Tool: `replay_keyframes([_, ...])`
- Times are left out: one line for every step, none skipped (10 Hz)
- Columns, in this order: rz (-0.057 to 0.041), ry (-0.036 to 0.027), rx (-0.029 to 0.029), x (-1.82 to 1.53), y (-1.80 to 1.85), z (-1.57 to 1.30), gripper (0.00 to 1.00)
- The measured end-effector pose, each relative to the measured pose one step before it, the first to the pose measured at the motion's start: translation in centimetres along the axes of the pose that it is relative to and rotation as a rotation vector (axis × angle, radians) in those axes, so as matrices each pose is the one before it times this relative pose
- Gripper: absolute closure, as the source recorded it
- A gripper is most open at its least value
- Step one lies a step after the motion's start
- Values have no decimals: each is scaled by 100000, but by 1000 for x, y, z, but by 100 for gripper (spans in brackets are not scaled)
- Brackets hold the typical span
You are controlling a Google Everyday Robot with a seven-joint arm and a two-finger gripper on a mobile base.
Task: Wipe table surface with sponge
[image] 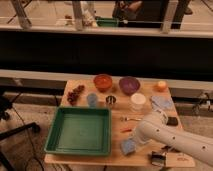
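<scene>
A small blue sponge (128, 146) lies on the wooden table (115, 156) near the front edge, just right of the green tray. My white arm reaches in from the lower right, and its rounded end sits over the table right beside the sponge. My gripper (136, 142) is at the sponge's right edge, mostly hidden under the arm. I cannot tell whether it touches the sponge.
A large green tray (80, 131) fills the front left. Behind it stand grapes (75, 94), an orange bowl (102, 82), a purple bowl (129, 85), a blue cup (92, 100), a metal cup (111, 100), a white cup (137, 101), an orange fruit (161, 85) and a blue cloth (161, 103). A dark object (159, 159) sits at the front edge.
</scene>
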Motion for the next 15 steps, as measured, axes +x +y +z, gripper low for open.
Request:
replay_keyframes([-97, 73, 100, -9, 97, -77, 100])
replay_keyframes([-246, 51, 120, -79, 31, -39, 100])
replay_keyframes([-76, 184, 130, -118, -38, -23, 100])
replay_keyframes([-72, 527, 252, 10, 38, -56, 100])
replay_keyframes([203, 241, 53, 18, 83, -26, 100])
replay_keyframes([-179, 571, -15, 15, -6, -70, 93])
replay_keyframes([-104, 222, -143, -71, -50, -6, 86])
replay_keyframes([5, 442, -664, -37, 34, 17, 78])
replay_keyframes([962, 881, -634, 92, 115, 26, 68])
replay_keyframes([779, 1373, -3152, -68, 279, 208, 55])
replay_keyframes([-69, -268, -223, -322, -149, 28, 45])
replay_keyframes([326, 482, -367, 206, 237, -5, 36])
replay_keyframes([53, -125, -692, -71, 186, 32, 26])
replay_keyframes([-272, -204, 121, -145, -130, 35, 21])
replay_keyframes([-4, -135, 193, -10, -25, -27, 20])
